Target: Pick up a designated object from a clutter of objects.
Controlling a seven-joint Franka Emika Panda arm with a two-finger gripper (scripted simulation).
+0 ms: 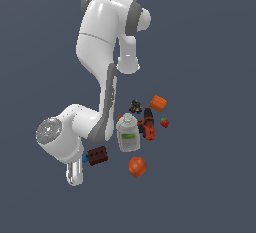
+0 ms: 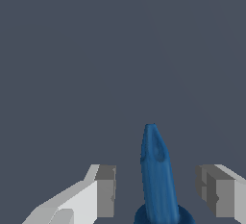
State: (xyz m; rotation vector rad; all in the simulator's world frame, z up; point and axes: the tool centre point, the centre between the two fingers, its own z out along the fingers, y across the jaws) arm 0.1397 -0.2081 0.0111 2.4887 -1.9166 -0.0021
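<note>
The clutter lies on the dark floor in the exterior view: a white bottle with a green label point(image 1: 128, 134), an orange ball point(image 1: 136, 166), a red-black drill point(image 1: 148, 124), a strawberry point(image 1: 164, 122), an orange block point(image 1: 158, 103), a brown studded block point(image 1: 97, 155) and a blue piece point(image 1: 85, 158) just showing beside it. In the wrist view my gripper point(image 2: 161, 192) is open, with the blue piece point(image 2: 154, 170) standing between the two fingers point(image 2: 105, 192) with a gap on each side. The gripper's fingers show below the arm's wrist in the exterior view.
A small dark item point(image 1: 135, 106) lies beside the orange block. The white arm point(image 1: 100, 52) reaches over the clutter's left side in the exterior view, and its wrist point(image 1: 60, 137) hangs above the studded block's end.
</note>
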